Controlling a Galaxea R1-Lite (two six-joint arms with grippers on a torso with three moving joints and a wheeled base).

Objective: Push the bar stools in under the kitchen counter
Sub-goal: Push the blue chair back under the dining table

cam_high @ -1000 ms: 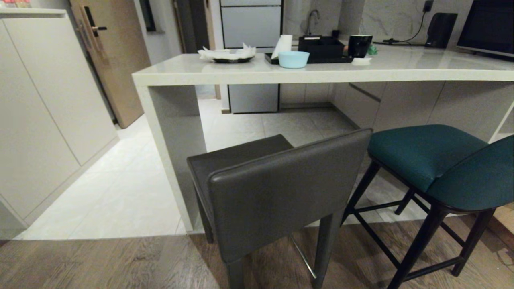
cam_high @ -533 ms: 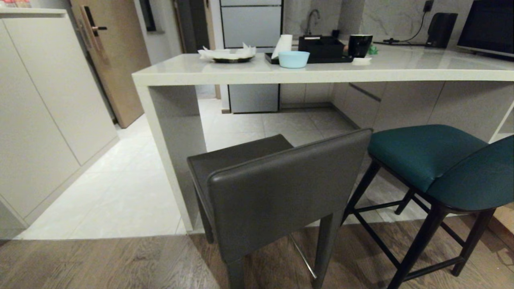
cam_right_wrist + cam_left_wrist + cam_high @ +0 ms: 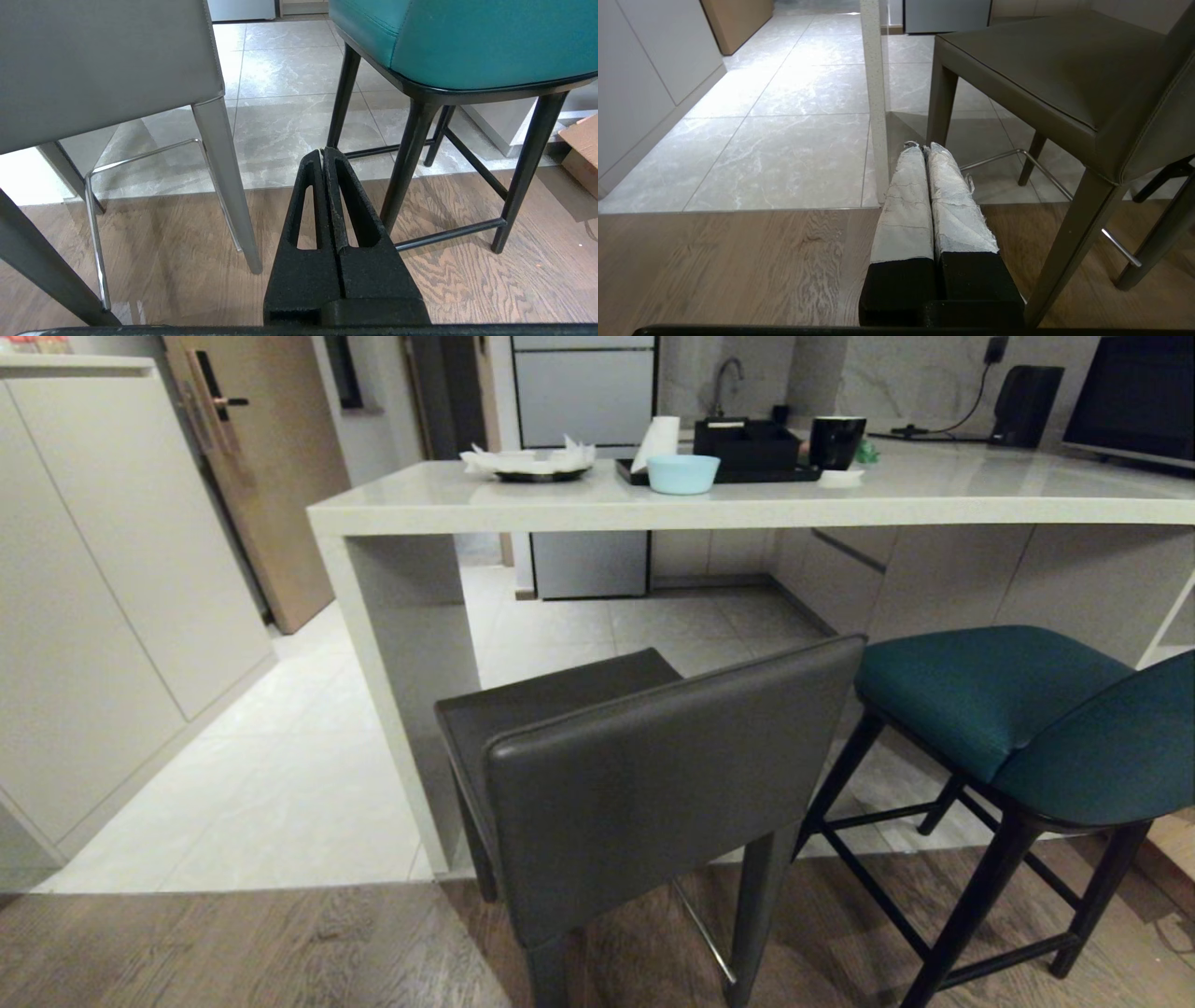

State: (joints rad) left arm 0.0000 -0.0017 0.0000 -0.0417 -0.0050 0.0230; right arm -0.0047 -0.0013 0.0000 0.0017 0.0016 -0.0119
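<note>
Two bar stools stand before the kitchen counter (image 3: 747, 509), their backs toward me. The dark grey-brown leather stool (image 3: 653, 784) is nearest, its seat partly under the counter's edge beside the slab side panel (image 3: 411, 691). The teal stool (image 3: 1027, 709) stands to its right on thin black legs. Neither arm shows in the head view. My left gripper (image 3: 923, 147) hangs low and shut, empty, just left of the grey stool (image 3: 1045, 84). My right gripper (image 3: 322, 151) is shut and empty, low between the grey stool's rear leg (image 3: 229, 186) and the teal stool (image 3: 467, 42).
On the counter sit a light blue bowl (image 3: 682, 473), a plate with paper (image 3: 532, 465), a black tray with a box (image 3: 747, 453) and a black mug (image 3: 836, 441). White cabinets (image 3: 103, 597) line the left. A cardboard box (image 3: 581, 151) lies right of the teal stool.
</note>
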